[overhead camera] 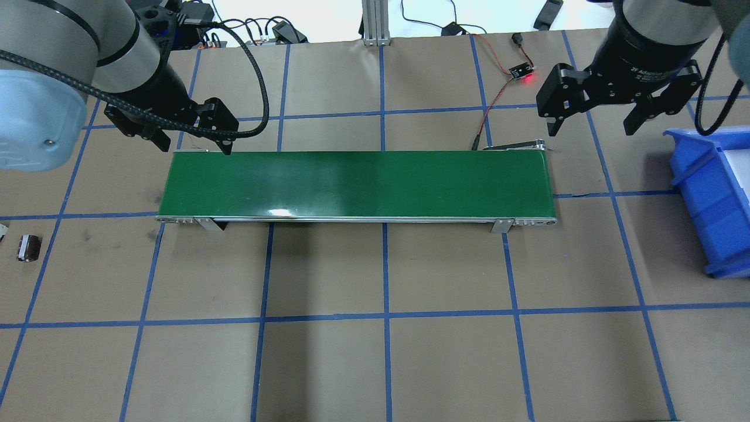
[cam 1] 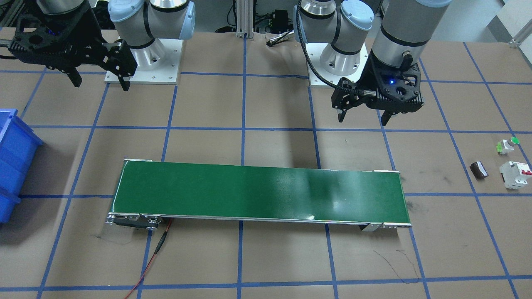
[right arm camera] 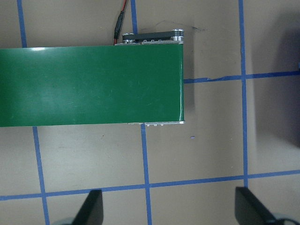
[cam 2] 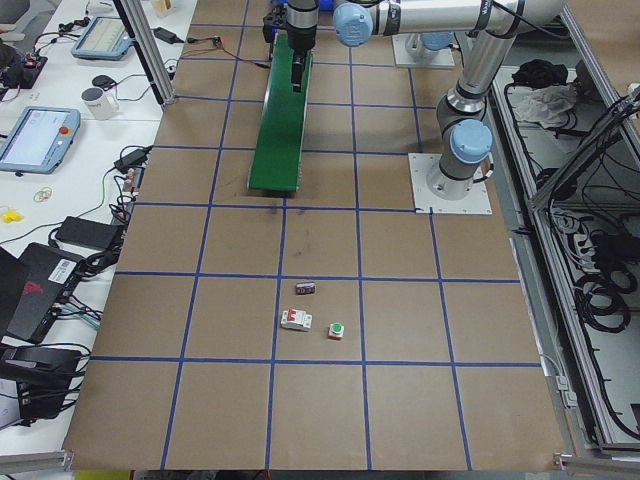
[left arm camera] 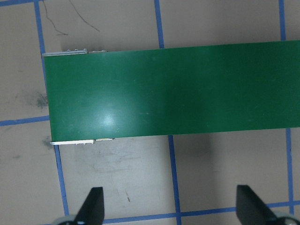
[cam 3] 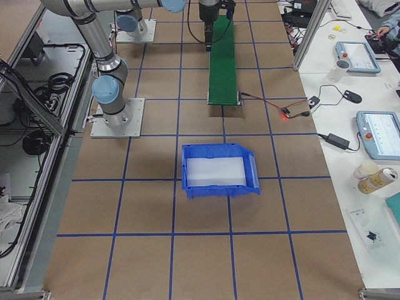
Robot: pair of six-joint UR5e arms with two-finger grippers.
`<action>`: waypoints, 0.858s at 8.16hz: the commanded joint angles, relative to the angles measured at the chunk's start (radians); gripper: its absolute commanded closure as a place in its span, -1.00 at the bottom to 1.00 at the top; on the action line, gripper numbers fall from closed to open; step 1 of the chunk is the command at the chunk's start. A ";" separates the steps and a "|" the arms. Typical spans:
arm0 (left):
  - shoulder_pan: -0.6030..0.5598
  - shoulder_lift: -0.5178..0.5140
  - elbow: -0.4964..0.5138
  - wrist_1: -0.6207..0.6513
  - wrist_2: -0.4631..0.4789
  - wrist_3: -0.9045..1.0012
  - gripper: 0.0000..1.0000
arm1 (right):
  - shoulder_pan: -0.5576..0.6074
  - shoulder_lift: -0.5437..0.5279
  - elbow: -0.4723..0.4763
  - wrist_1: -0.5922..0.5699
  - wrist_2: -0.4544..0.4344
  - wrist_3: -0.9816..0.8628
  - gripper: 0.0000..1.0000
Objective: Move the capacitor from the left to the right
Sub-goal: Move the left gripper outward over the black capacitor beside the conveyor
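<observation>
The capacitor point(cam 1: 479, 170), a small dark stubby cylinder with a pale stripe, lies on the brown table at the robot's far left. It also shows in the overhead view point(overhead camera: 28, 248) and the exterior left view point(cam 2: 306, 289). My left gripper point(cam 1: 362, 118) is open and empty. It hovers behind the left end of the green conveyor belt point(overhead camera: 357, 184), well away from the capacitor. My right gripper point(overhead camera: 592, 129) is open and empty above the table near the belt's right end. The wrist views show both pairs of fingertips point(left arm camera: 93, 206) point(right arm camera: 93, 206) spread wide.
A white breaker with red marks point(cam 1: 515, 174) and a white push-button with a green cap point(cam 1: 508, 145) lie close to the capacitor. A blue bin point(overhead camera: 712, 193) stands on the robot's right. A red wire point(cam 1: 153, 257) runs from the belt's end.
</observation>
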 commanded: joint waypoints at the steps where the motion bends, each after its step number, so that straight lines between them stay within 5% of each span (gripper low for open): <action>1: 0.009 0.000 -0.004 -0.003 0.000 0.028 -1.00 | 0.000 0.001 0.000 0.001 0.002 0.002 -1.00; 3: 0.065 -0.017 -0.007 -0.006 0.006 0.066 -1.00 | 0.000 0.000 0.000 0.001 -0.001 -0.001 -1.00; 7: 0.459 -0.073 -0.024 0.005 -0.008 0.215 -1.00 | 0.000 0.001 0.000 0.001 -0.001 -0.001 -1.00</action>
